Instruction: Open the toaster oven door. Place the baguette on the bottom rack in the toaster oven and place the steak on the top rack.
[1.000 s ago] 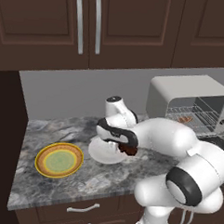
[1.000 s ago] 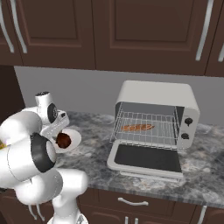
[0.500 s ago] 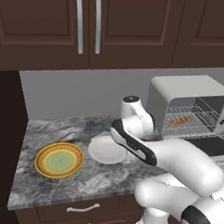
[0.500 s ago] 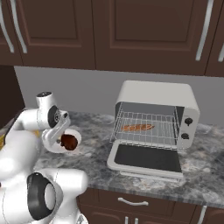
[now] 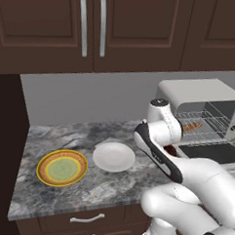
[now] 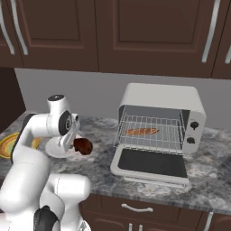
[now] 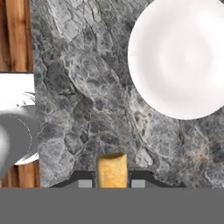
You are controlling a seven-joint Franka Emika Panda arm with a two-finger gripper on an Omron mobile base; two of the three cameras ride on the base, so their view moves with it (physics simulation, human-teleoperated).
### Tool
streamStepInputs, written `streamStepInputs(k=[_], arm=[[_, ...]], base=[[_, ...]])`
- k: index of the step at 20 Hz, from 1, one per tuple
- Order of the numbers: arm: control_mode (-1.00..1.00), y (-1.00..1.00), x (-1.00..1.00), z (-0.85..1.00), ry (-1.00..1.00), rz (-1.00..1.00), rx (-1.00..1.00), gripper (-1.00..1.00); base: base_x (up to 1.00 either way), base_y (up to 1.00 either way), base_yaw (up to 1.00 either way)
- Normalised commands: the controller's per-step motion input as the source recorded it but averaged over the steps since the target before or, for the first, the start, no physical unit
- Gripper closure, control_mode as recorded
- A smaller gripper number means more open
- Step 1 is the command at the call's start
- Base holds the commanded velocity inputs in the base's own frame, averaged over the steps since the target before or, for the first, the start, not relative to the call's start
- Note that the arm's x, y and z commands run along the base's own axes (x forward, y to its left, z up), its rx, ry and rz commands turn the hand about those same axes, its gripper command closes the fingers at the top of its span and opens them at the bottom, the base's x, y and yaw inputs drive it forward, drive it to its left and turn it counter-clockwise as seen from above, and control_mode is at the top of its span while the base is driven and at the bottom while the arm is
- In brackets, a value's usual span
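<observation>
The toaster oven point(image 6: 162, 101) stands on the counter at the right, and the toaster oven door point(image 6: 151, 163) lies folded down flat in front of it. Inside, the baguette point(image 6: 142, 131) rests on the bottom rack point(image 6: 167, 137); the top rack point(image 5: 200, 115) shows as thin wires above it. My gripper point(image 6: 77, 143) hangs over the counter left of the oven, shut on the steak point(image 6: 84, 145). In the hand view the steak's pale tan end point(image 7: 112, 169) sits between my finger tips, and the bare white plate point(image 7: 183, 57) lies beyond them.
A yellow-orange plate point(image 5: 62, 167) sits at the counter's left, beside the white plate point(image 5: 114, 156). Dark wall cabinets point(image 6: 135, 31) hang above the oven. The oven's knobs point(image 6: 194, 125) are on its right front. Grey stone counter point(image 6: 101, 149) lies between the plate and the oven.
The steak has come up off the white plate in my shut gripper. The arm has swung right with it, toward the oven. The plate is left bare.
</observation>
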Motion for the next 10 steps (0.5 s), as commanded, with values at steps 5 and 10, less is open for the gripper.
streamStepInputs(k=[5,10], arm=[[-1.0,-0.52,0.01,0.21,0.05,0.07,0.0,1.0],[-1.0,-0.48,0.09,0.27,0.11,0.0,0.0,1.0]], base=[[0.0,0.0,0.0],[0.0,0.0,0.0]])
